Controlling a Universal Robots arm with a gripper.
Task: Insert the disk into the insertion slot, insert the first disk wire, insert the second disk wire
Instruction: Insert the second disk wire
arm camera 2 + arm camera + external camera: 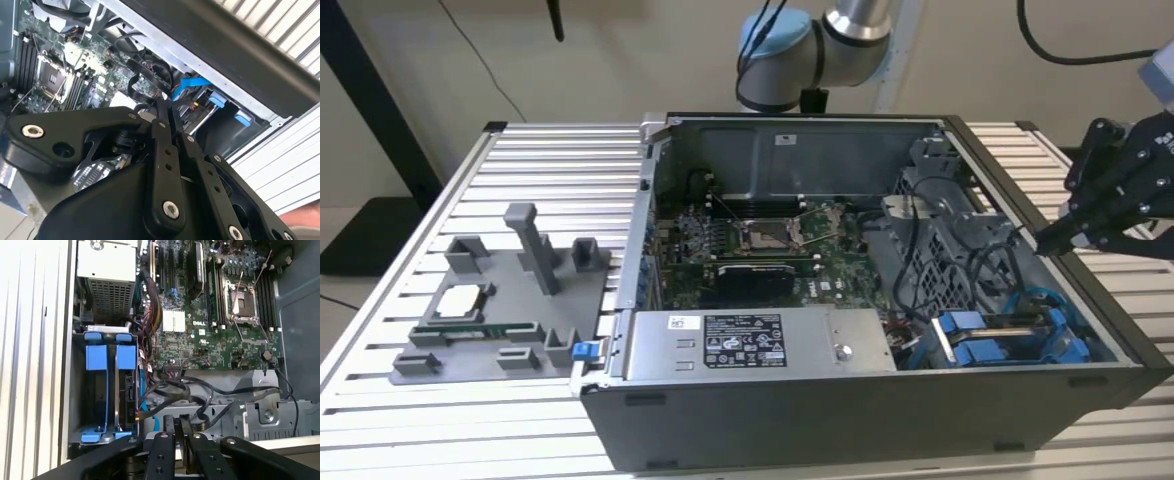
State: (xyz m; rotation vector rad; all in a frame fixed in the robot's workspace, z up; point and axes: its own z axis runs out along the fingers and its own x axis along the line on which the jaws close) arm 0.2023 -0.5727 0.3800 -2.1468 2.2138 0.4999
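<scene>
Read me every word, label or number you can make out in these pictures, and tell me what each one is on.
No text can be quoted with confidence.
Label on the power-supply box: black with white print, too small to read.
Sticker on the case's back wall: white, too small to read.
White lettering on the motherboard: small and blurred, not reliably readable.
Blue drive carriers: no print seen.

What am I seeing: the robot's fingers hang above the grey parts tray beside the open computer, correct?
No. In the exterior view the fingers hang at the other side of the open computer, over its edge near the blue carriers; the grey parts tray lies apart from them.
</scene>
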